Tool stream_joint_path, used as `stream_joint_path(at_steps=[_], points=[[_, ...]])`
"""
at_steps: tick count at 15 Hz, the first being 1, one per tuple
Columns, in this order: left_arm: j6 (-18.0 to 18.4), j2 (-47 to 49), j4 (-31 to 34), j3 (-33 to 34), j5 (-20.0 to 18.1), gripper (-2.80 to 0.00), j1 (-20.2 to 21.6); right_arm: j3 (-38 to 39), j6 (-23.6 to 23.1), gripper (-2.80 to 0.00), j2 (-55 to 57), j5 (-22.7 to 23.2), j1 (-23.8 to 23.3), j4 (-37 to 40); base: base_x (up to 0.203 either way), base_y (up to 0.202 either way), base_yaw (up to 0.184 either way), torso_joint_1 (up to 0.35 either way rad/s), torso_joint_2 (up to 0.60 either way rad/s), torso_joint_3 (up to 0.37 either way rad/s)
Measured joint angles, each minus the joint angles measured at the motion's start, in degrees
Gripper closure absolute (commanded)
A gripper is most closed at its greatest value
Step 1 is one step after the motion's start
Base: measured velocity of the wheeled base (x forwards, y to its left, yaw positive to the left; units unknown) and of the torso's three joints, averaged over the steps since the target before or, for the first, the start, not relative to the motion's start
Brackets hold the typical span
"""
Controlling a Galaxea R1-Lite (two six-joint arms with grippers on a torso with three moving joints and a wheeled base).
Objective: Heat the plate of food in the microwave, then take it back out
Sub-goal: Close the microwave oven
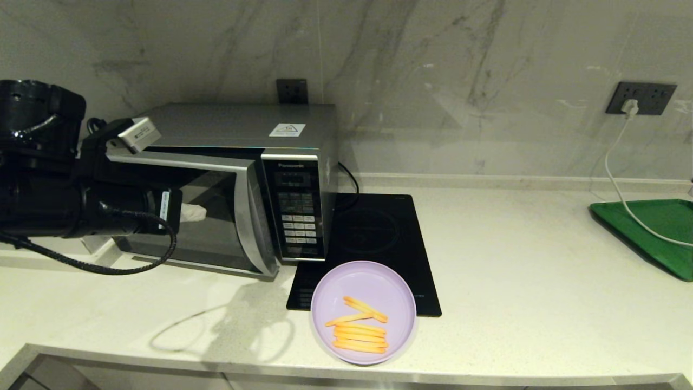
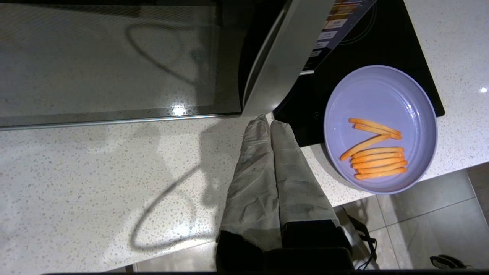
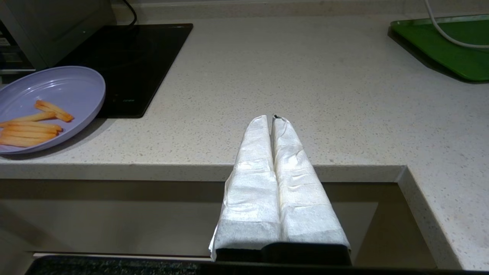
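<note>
The lilac plate (image 1: 368, 279) with several orange fry sticks (image 1: 360, 333) sits at the counter's front edge, partly on the black hob. The silver Panasonic microwave (image 1: 238, 130) stands to its left. I cannot tell whether its dark glass door (image 1: 211, 227) is fully closed. My left gripper (image 1: 192, 212) is shut and empty, held in front of the door. In the left wrist view the left gripper (image 2: 267, 121) has its tips close to the door's silver handle edge (image 2: 275, 65), with the plate (image 2: 374, 91) off to one side. My right gripper (image 3: 272, 117) is shut and empty, low at the counter's front edge, right of the plate (image 3: 57, 88).
A flat black induction hob (image 1: 379, 233) lies right of the microwave. A green tray (image 1: 655, 227) sits at the far right with a white cable (image 1: 617, 179) running across it from a wall socket (image 1: 641, 97). The counter's front edge (image 1: 487, 374) is close.
</note>
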Motion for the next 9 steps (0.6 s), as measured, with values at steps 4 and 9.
stream_joint_path(at_steps=[4,9], points=[[1.3,1.0,-0.4,-0.4,-0.2,0.00,-0.5,0.0,0.0,0.00,0.0,0.0,0.0,0.0,0.000,0.000,0.000,0.000,0.00,0.000],[2.3,4.1,-2.8,-1.6,-1.7,0.00,-0.6,0.0,0.0,0.00,0.0,0.0,0.0,0.0,0.000,0.000,0.000,0.000,0.00,0.000]])
